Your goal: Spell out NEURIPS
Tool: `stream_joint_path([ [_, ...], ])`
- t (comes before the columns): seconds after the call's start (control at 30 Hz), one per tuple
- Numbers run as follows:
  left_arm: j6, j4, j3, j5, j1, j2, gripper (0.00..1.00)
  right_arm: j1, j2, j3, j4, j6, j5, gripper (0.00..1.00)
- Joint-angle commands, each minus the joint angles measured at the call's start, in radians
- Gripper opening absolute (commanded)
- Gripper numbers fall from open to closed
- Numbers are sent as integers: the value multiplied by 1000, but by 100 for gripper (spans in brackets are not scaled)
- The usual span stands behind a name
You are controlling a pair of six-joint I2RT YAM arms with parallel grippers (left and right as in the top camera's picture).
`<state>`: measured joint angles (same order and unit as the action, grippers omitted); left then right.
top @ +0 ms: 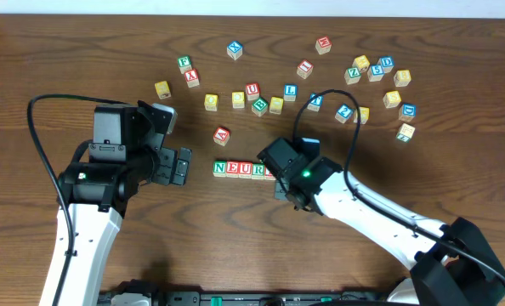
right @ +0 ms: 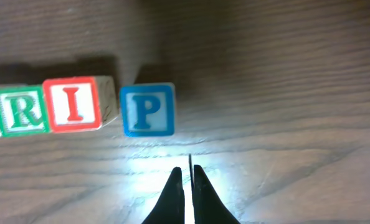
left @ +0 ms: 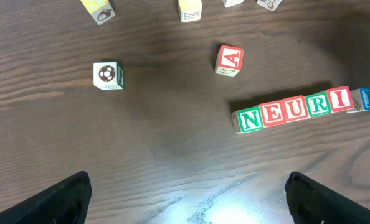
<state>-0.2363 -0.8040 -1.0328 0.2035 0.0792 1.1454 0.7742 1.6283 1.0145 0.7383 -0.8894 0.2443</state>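
Your right end effector [right: 186, 175] is pinched fully closed with nothing between its dark fingertips, and it hangs over bare table [top: 65, 51] just on the near side of the P block [right: 147, 110] without touching it. That blue-framed P block sits flat, letter up, at the right end of the row of blocks [left: 295, 109], which lies near the middle of the table and reads N, E, U, R, I, P from left to right. In the right wrist view you can see a narrow gap between the P block and the red-framed I block [right: 71, 104]. The I block presses against the green-framed R block [right: 24, 112] on its left. From overhead only the N, E, U and R faces show, because the right arm covers the row's right end. Your left end effector [top: 183, 166] stands spread wide and holds nothing; it is parked to the left of the row and clear of it, fingers pointing toward the N end. Just beyond the row's left end a red-framed A block [left: 229, 60] sits alone, slightly turned. Farther left, a soccer-ball block [left: 108, 75] also stands by itself. The other loose blocks [top: 275, 104] are scattered across the far half of the table, well apart from the row, with the densest cluster at the far right.
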Motion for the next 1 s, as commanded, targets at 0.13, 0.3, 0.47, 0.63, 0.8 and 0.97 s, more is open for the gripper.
stream_joint_path([
  [0.13, -6, 0, -26, -10, -4, -1, 98, 45, 94, -1, -28, -50, 50, 1],
  [0.3, -6, 0, -26, -10, -4, -1, 98, 45, 106, -1, -28, -63, 81, 1],
  [0.47, -6, 0, -26, -10, -4, -1, 98, 45, 123, -2, -38, -69, 127, 1],
  [0.63, -6, 0, -26, -10, -4, -1, 98, 43, 124, -2, -50, -68, 151, 1],
  [0.8, -6, 0, -26, -10, -4, -1, 98, 44, 125, -5, -71, -68, 158, 1],
  [0.97, -6, 0, -25, -10, -4, -1, 98, 43, 125, -24, -100, -68, 158, 1],
])
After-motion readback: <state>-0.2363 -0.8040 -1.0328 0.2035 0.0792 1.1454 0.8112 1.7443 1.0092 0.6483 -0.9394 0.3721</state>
